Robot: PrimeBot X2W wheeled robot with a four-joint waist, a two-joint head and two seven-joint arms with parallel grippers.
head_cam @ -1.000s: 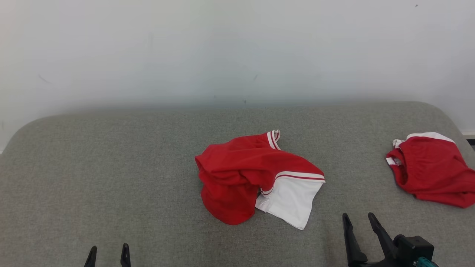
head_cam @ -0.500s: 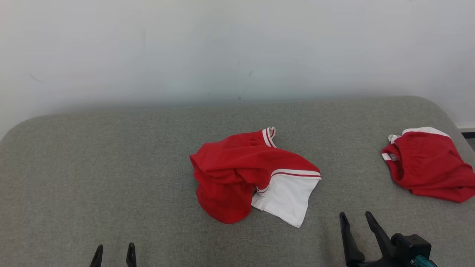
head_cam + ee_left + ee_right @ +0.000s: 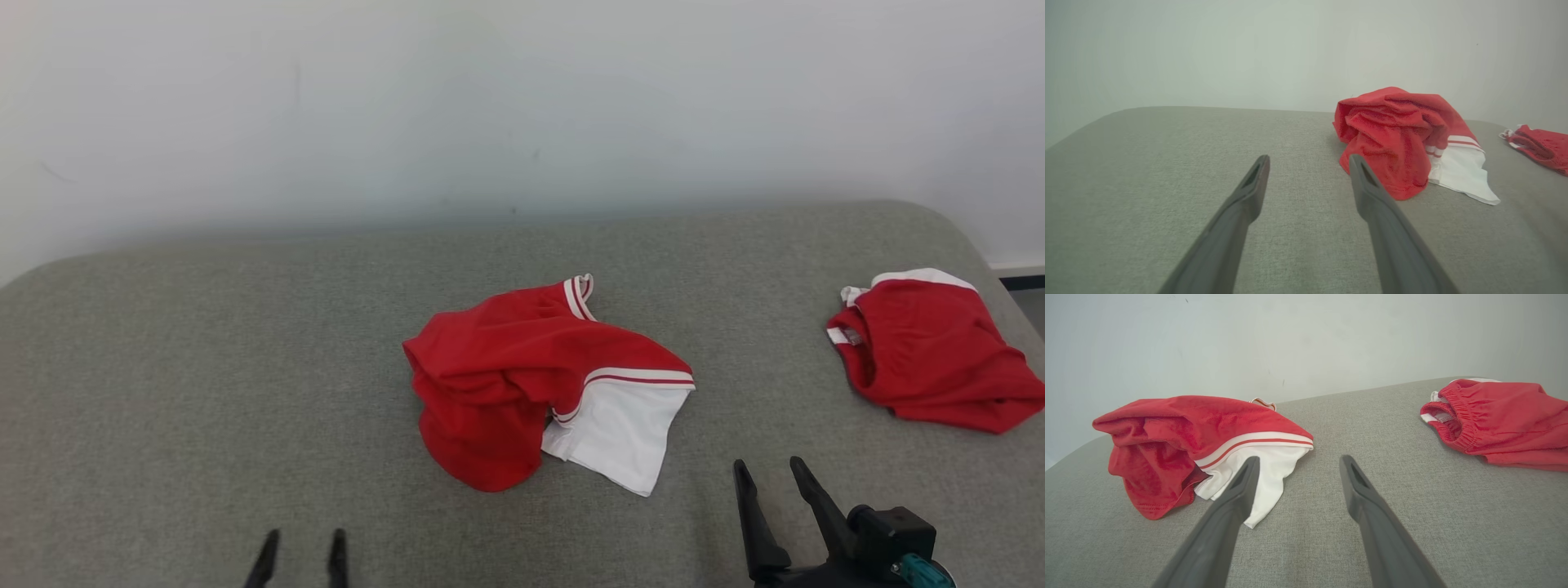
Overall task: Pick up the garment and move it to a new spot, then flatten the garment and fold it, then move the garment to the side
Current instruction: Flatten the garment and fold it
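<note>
A crumpled red and white garment (image 3: pixel 531 384) lies bunched in the middle of the grey padded surface (image 3: pixel 204 392). It has a white panel with red stripes at its near right side. My left gripper (image 3: pixel 302 543) stands open at the lower left, well short of the garment, with nothing between its fingers. In the left wrist view the garment (image 3: pixel 1404 139) sits ahead and to the right of the left gripper (image 3: pixel 1308 161). My right gripper (image 3: pixel 767 474) is open to the garment's near right. In the right wrist view the garment (image 3: pixel 1180 437) lies just beyond the right gripper (image 3: pixel 1296 461).
A second red garment (image 3: pixel 931 351) with white trim lies near the surface's right edge, also seen as the red garment (image 3: pixel 1502 416) at the upper right of the right wrist view. A pale wall (image 3: pixel 522 106) stands behind the surface.
The whole head view has shifted, so the camera moved. Against that, the left gripper's tips show higher and further right in the picture. Both grippers stay open; the garment lies as before.
</note>
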